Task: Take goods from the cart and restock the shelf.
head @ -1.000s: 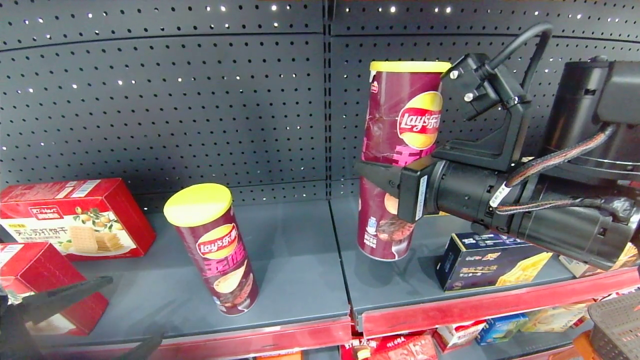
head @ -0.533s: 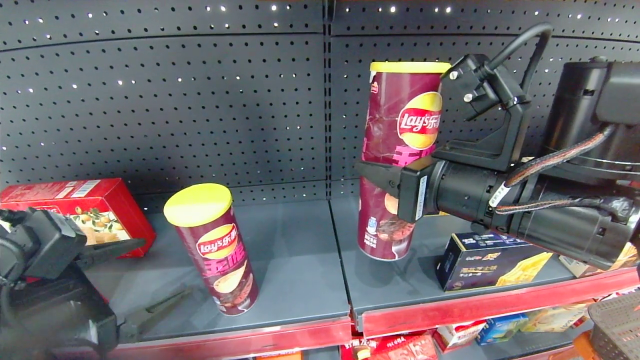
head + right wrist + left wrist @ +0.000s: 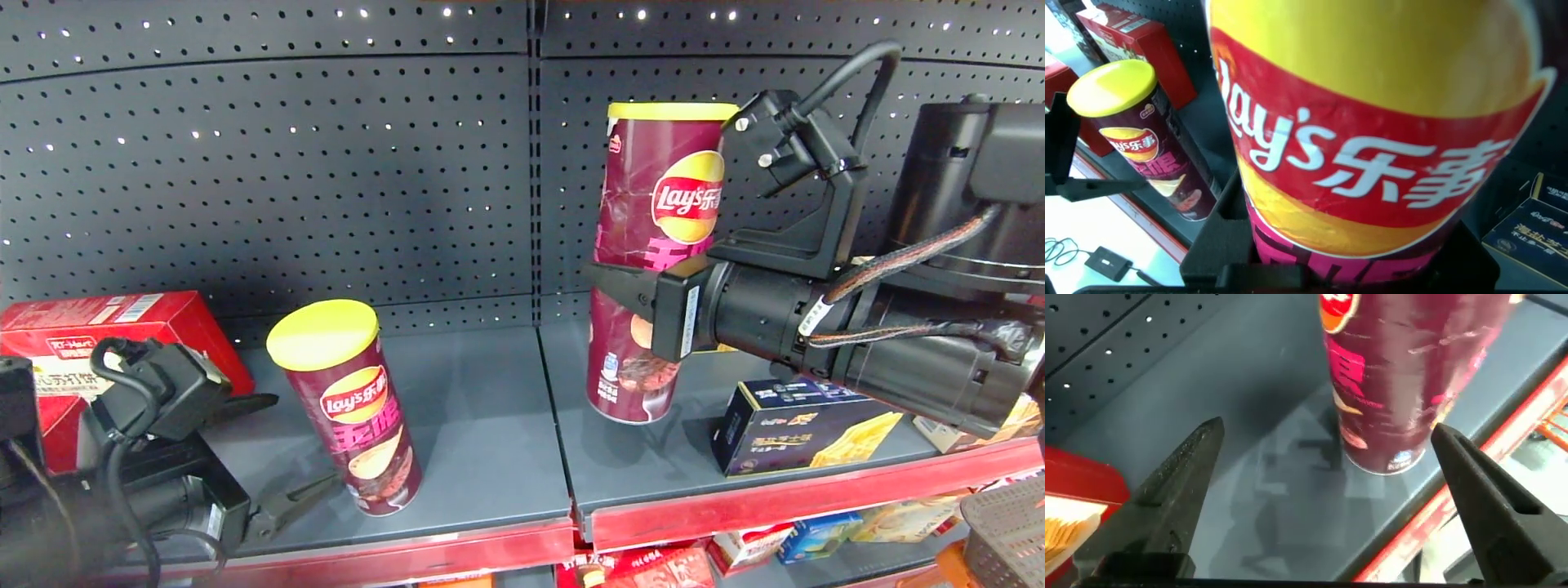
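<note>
1. Nearby, a blue box [image 3: 784, 433] lies beside the held can [image 3: 661, 188]; a second can [image 3: 351, 400] stands beside the spread left hand [image 3: 306, 441].
2. Right hand [image 3: 633, 286] pinches the held can over the grey shelf [image 3: 482, 441], pegboard [image 3: 326, 163] behind.

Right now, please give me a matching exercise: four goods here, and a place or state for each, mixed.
1 left can
2 right can
3 red box
4 blue box

a clamped in the right jaws
b farthest left
c standing free before the open left jaws
d lying right of the clamped can

Pairs: 1-c, 2-a, 3-b, 4-d.
</note>
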### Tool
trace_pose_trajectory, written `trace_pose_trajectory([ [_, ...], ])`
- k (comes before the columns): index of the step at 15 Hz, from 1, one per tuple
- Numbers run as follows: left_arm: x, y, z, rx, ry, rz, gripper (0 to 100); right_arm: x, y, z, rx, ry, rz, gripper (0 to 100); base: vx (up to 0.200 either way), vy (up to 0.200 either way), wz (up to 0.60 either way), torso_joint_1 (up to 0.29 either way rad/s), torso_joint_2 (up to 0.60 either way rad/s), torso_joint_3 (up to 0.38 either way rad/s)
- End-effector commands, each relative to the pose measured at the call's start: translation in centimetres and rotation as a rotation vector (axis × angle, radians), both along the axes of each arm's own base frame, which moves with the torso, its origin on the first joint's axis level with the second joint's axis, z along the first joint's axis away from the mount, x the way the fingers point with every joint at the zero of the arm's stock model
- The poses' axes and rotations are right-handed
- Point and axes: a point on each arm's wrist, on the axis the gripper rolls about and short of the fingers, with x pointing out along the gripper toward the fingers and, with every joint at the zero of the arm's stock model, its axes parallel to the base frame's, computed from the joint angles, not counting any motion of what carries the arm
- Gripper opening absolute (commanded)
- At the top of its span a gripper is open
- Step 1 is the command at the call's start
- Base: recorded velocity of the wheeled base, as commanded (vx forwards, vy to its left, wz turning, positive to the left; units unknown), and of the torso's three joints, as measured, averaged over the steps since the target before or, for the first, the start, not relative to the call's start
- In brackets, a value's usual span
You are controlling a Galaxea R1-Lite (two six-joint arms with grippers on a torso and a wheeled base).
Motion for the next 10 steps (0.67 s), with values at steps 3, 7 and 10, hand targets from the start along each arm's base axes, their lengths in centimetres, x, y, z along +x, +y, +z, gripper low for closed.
trace_pose_trajectory([
  [3,0.93,0.01,-0.37,0.017,0.018,0.039,100,0.03,-0.02,0.01,0.000,-0.001,-0.001,0,0.000,0.000,0.00,0.000,0.00,0.000],
  [7,1.36,0.11,-0.34,0.023,0.007,0.073,100,0.00,0.01,0.01,0.000,-0.001,0.000,0,0.000,0.000,0.00,0.000,0.00,0.000],
  [10,1.62,0.28,0.03,0.027,-0.007,0.099,100,0.00,0.01,0.01,0.000,-0.001,0.000,0,0.000,0.000,0.00,0.000,0.00,0.000],
])
